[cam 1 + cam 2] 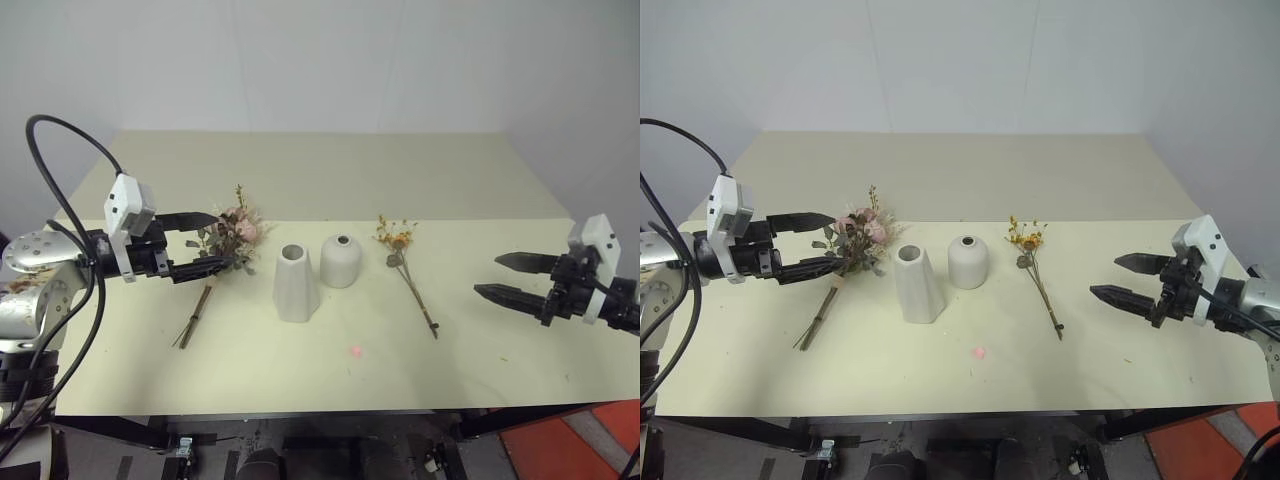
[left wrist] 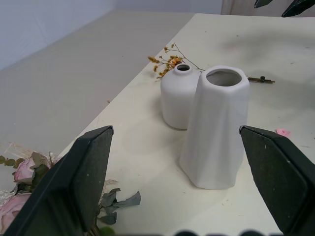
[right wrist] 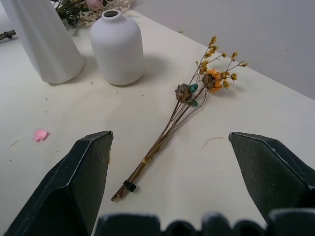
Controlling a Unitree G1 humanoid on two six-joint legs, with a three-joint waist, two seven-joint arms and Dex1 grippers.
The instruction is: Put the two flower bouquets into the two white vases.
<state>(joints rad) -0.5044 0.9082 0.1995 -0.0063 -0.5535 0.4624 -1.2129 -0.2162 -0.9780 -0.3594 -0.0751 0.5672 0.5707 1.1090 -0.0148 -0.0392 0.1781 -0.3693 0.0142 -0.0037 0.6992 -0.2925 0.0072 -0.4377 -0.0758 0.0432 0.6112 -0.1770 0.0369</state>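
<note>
Near the middle of the table [image 1: 330, 170], the taller vase [image 1: 296, 284] and rounded vase [image 1: 341, 261] are standing side by side. Toward the left edge the rose bouquet [image 1: 225, 246] is lying by the left gripper [image 1: 208, 240], fingers apart; toward the right edge the orange sprig [image 1: 405, 268] is lying before the right gripper [image 1: 502, 276], fingers apart, holding nothing.

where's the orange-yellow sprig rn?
The orange-yellow sprig lies flat on the table, just right of the rounded vase, between it and the open right gripper.
</note>
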